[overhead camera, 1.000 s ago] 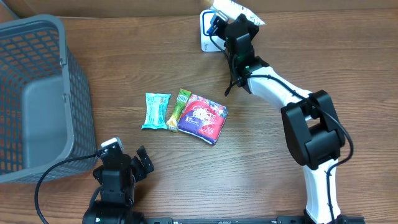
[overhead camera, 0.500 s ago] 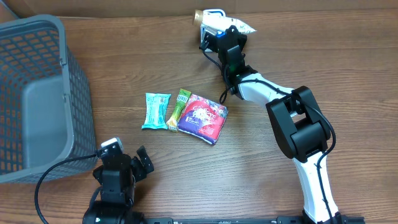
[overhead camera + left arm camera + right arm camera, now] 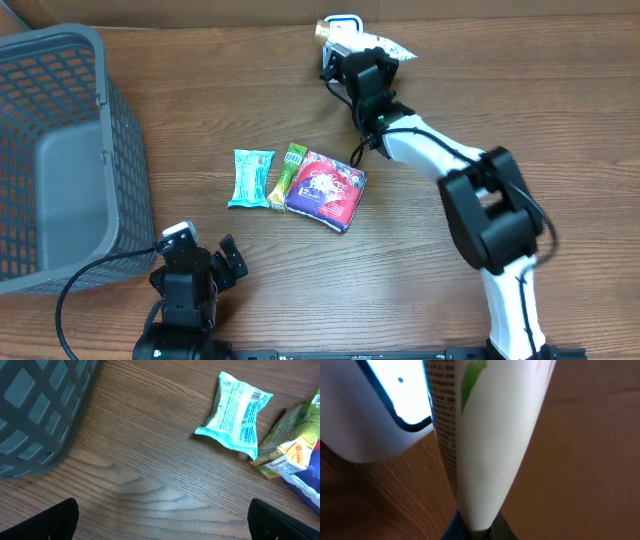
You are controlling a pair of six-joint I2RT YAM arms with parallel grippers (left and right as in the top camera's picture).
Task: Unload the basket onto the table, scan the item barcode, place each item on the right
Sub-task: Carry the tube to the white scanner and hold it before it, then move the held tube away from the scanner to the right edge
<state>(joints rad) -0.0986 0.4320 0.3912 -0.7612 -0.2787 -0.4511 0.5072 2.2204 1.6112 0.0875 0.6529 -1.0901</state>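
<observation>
At the far edge of the brown wooden table (image 3: 400,280), my right gripper (image 3: 352,62) is squeezed tight on a soft white plastic squeeze tube (image 3: 374,42), right beside the small white scanner box (image 3: 340,22). My left gripper (image 3: 207,248) is wide open and holds nothing.

This looks like a mock shop checkout set up on a robot test bench. A brown wood-grain tabletop (image 3: 560,120) carries a grey plastic mesh shopping basket (image 3: 120,130) at the left edge. A small white scanner box with a lit window (image 3: 343,18) stands at top centre. Sealed snacks lie mid-frame: a teal foil packet (image 3: 250,178), a narrow green packet (image 3: 288,172) and a red-and-purple pouch (image 3: 325,190). A black-and-white robot arm (image 3: 440,150) reaches in from the lower right.
</observation>
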